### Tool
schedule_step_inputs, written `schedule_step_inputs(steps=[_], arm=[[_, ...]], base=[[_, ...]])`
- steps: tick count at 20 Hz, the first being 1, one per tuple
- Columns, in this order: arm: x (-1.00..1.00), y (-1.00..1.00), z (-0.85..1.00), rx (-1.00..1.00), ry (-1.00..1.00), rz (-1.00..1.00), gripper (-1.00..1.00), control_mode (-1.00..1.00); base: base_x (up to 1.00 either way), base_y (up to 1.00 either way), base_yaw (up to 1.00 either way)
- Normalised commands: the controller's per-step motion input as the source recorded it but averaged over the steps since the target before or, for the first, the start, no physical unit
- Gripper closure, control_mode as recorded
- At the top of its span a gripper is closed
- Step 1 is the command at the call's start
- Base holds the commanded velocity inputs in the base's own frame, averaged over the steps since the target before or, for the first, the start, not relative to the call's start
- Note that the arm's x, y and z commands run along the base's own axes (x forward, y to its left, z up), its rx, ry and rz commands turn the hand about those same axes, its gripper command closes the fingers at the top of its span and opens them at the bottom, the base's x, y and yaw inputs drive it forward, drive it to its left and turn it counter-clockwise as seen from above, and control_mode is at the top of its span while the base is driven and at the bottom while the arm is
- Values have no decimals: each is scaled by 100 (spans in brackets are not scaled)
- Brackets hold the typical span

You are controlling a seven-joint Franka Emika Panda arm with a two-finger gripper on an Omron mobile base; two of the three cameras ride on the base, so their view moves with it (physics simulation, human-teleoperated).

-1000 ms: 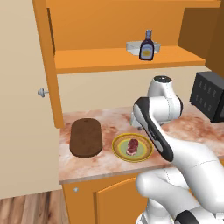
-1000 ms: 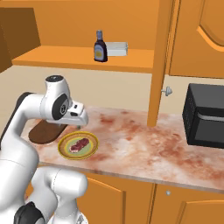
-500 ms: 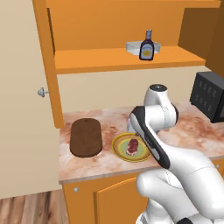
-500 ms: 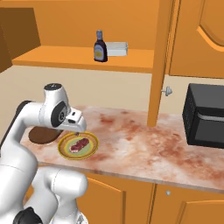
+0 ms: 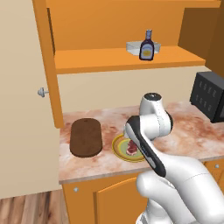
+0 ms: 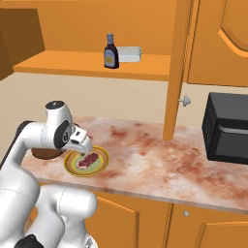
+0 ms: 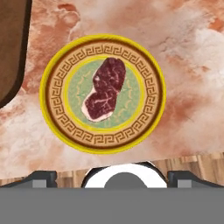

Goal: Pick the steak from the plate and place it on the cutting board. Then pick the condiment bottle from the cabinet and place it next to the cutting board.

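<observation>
The plate [image 7: 146, 113] sits near the front edge of the marbled countertop [image 6: 160, 155], with the steak [image 7: 106, 89] lying in its pale green centre, clear of the patterned rim. The gripper [image 6: 86, 147] hangs above the plate, apart from the steak; its finger tips [image 7: 41, 177] stand wide at either side of the hand view with nothing between them, so the pincer is released. Just beside the plate, on the robot's left, lies the cutting board [image 5: 86, 137], bare and not touching the plate. A black microwave [image 6: 226, 128] stands well apart at the right end of the countertop. Further back and higher, the cabinet [image 5: 105, 59] stands with its door [image 5: 24, 100] swung wide. On its shelf the condiment bottle [image 5: 147, 46] is upright, with a clear rectangular tray [image 6: 128, 53] just behind it.
</observation>
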Motion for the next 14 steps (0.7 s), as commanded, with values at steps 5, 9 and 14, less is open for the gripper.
schedule_step_inputs(steps=[5, 9, 14], arm=[[8, 10, -18, 1, -8, -7, -100, -100], [8, 5, -23, 1, -9, -9, -100, -100], [5, 0, -20, 1, -7, -9, -100, -100]], base=[[0, 0, 0], [0, 0, 0], [0, 0, 0]])
